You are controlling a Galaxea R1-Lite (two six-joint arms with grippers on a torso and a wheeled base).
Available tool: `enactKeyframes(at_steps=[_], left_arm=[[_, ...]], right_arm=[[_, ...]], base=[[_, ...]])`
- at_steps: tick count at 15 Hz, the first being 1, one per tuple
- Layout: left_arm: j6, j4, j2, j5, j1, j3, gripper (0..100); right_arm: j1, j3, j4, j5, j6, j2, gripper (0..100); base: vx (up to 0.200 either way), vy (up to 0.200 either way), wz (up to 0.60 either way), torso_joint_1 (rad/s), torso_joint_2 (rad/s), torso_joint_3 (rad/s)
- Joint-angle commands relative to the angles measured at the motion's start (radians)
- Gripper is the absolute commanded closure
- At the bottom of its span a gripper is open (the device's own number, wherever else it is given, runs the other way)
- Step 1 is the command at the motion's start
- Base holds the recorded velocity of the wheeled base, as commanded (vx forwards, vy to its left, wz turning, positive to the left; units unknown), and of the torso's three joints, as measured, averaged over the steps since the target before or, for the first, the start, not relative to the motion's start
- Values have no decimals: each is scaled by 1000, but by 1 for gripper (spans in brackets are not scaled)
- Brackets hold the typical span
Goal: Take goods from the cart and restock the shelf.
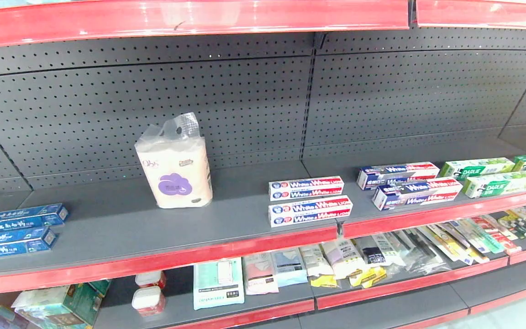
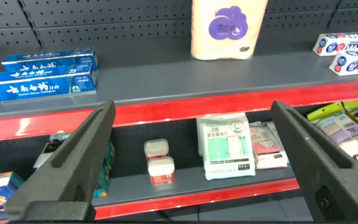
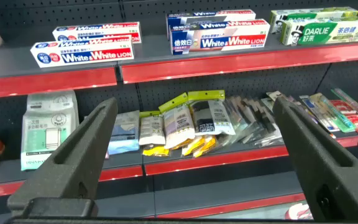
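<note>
Facing the shelf (image 1: 107,219), the left end effector (image 2: 192,107) and the right end effector (image 3: 194,102) both gape wide, empty.

Your left gripper (image 2: 192,107) holds its two dark grey, rough-surfaced fingers (image 2: 73,163) spread wide, pointing forward and level. Your right gripper (image 3: 194,102) is posed the same way, with its dark grey fingers (image 3: 319,158) wide apart at even height.

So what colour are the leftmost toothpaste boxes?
Blue toothpaste boxes with white print, best in left wrist view.
</note>
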Motion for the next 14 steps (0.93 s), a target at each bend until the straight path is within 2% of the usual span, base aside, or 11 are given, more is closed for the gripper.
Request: enactKeyframes(at_steps=[1, 4, 14], left_arm=[[0, 0, 0, 1, 0, 0, 0], [0, 0, 0, 1, 0, 0, 0], [0, 0, 0, 1, 0, 0, 0]], right_arm=[[0, -1, 1, 1, 1, 2, 0], [0, -1, 1, 1, 1, 2, 0], [0, -1, 1, 1, 1, 2, 0]], base=[[0, 0, 0, 0, 0, 0], [0, 0, 0, 0, 0, 0], [0, 0, -600, 2, 3, 2]])
